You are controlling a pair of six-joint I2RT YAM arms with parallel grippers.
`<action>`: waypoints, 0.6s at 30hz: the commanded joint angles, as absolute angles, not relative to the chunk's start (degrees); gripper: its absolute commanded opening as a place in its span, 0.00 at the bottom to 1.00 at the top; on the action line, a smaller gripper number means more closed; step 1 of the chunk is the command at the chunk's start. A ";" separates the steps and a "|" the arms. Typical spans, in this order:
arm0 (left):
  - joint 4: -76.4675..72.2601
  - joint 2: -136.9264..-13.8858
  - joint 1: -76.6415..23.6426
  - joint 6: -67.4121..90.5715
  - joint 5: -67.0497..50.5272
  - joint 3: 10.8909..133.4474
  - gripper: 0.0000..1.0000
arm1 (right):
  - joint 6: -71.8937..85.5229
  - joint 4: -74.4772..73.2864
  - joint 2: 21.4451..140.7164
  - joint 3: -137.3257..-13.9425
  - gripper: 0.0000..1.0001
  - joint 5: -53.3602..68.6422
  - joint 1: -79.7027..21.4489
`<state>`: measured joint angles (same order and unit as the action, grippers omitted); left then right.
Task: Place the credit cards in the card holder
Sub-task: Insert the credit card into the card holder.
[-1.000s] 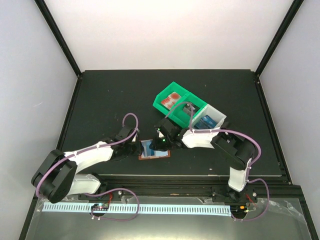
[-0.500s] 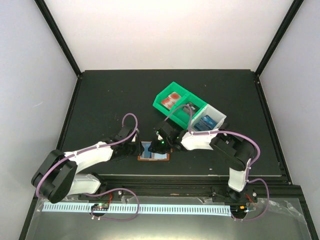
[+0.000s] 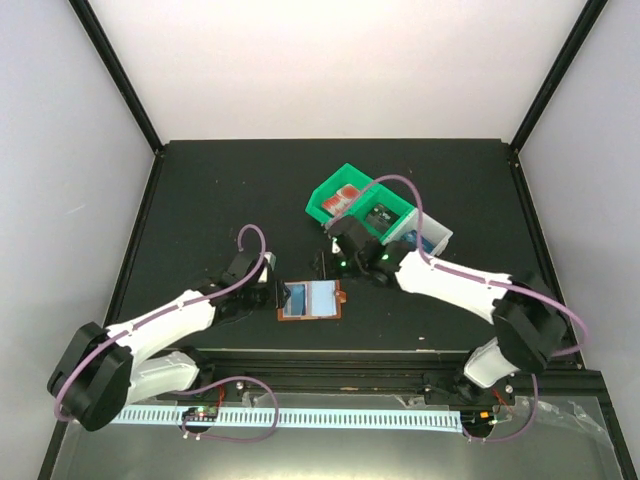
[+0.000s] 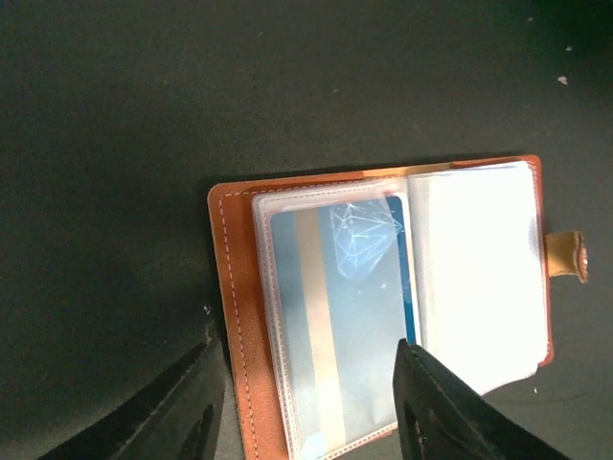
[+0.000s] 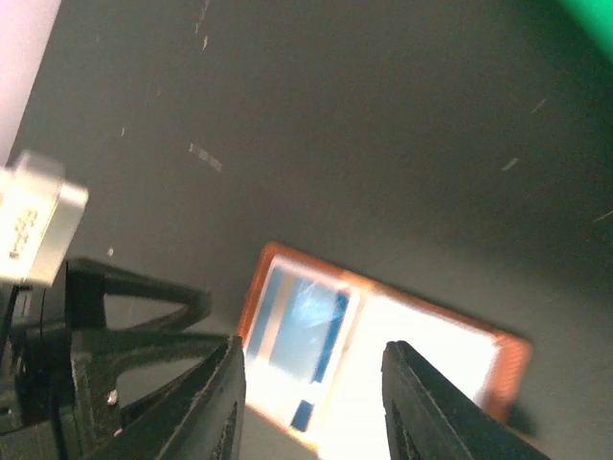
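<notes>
Fingers (image 4: 196, 407) of left gripper (image 4: 306, 417): apart, gripping nothing, straddling near end of open card holder (image 4: 239, 316), long axis across the gap | right gripper (image 5: 316, 402): parted, empty, holder just ahead | blue card (image 4: 335, 307) sleeved | red credit cards (image 3: 345, 196) in green bin (image 3: 318, 205) beyond right fingers: right arm judged nearer.

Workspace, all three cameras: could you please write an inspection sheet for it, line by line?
Surface: black table, matte, a few pale specks.
Job's things: card holder lies open, a blue card in its clear sleeve; red cards lie in the green bin.
Clutter: pale grey bin beside the green one, blue items inside.
Grippers: left gripper open at the holder's edge by the blue card; right gripper open, holding nothing.
Cables: purple cables loop over both arms; no snag seen.
Surroundings: white walls, black frame.
</notes>
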<state>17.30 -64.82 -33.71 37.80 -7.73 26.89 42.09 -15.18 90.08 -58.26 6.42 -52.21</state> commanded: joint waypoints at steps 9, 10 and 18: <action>14.54 -55.22 -33.71 38.45 -11.96 26.77 0.76 | 12.33 -37.42 79.73 -66.51 0.56 -17.95 -40.01; 13.45 -55.04 -33.69 38.83 -12.94 26.53 0.77 | 10.65 -38.63 79.83 -66.46 0.56 -18.77 -38.26; 5.32 -63.65 -33.71 42.42 -19.49 31.88 0.80 | -2.18 -44.96 86.66 -68.32 0.57 -14.08 -20.00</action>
